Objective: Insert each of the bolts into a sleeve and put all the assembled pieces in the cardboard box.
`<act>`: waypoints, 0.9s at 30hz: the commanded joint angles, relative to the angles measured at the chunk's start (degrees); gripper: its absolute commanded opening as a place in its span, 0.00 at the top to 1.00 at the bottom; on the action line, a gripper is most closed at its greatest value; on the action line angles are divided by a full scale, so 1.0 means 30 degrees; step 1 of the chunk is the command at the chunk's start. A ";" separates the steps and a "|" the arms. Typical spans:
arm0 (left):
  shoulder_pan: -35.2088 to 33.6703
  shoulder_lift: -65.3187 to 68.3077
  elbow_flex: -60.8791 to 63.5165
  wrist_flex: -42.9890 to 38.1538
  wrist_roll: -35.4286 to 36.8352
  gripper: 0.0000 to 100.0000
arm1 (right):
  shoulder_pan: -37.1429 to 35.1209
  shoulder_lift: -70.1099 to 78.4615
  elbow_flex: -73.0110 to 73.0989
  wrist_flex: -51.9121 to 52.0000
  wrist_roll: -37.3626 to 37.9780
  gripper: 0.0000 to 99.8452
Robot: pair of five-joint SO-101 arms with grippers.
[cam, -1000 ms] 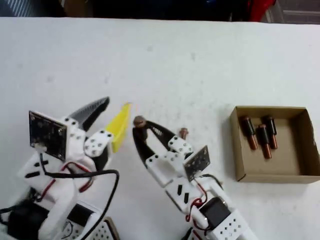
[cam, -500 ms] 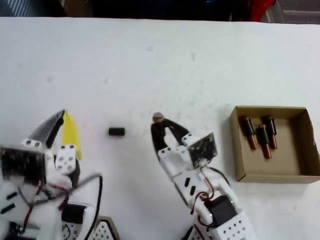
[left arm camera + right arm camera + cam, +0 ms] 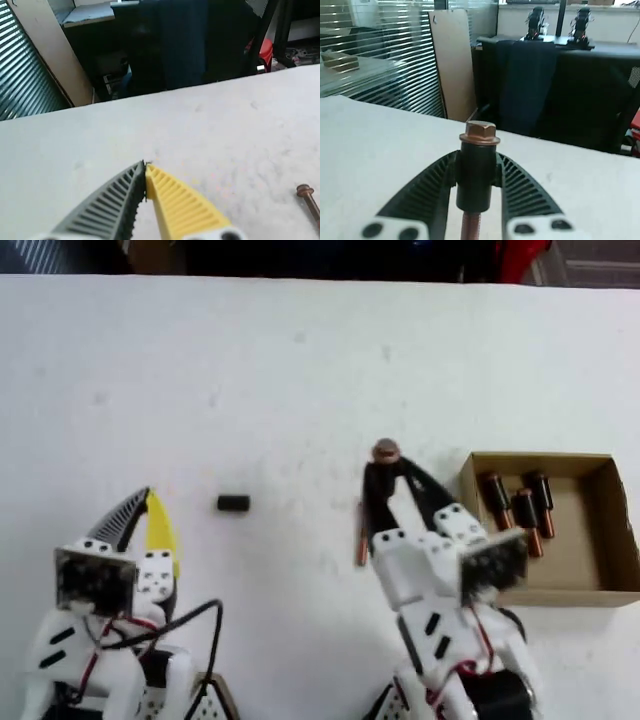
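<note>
Fingers of the right gripper are clamped on an assembled piece: a black sleeve with a copper bolt through it, its hex head poking out past the fingertips. In the high view this gripper sits near the middle of the table, and the cardboard box lies just beside it at 3 o'clock, well within reach as I judge it.

The left gripper sits at the near left of the table with its grey and yellow fingers pressed together at the tips and nothing between them.

Three assembled pieces lie side by side in the far half of the box. The one in the right gripper makes a fourth, put together but not yet boxed.

Two loose parts lie on the table. A bare sleeve lies on its side at about 3 o'clock from the left gripper's tips, near it but apart. A bare bolt lies at about 7 o'clock from the right gripper's tips, just beside that gripper's outer finger; I cannot tell whether it touches it.

By my reckoning the job is a little past halfway: the held piece needs to go in the box, then the last bolt and sleeve must be joined and boxed.
</note>
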 commanded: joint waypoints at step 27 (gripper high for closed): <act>-0.0161 -0.0044 1.1253 -0.3780 -0.0234 0.98 | 1.1473 2.3722 -1.1575 0.1392 0.4923 0.98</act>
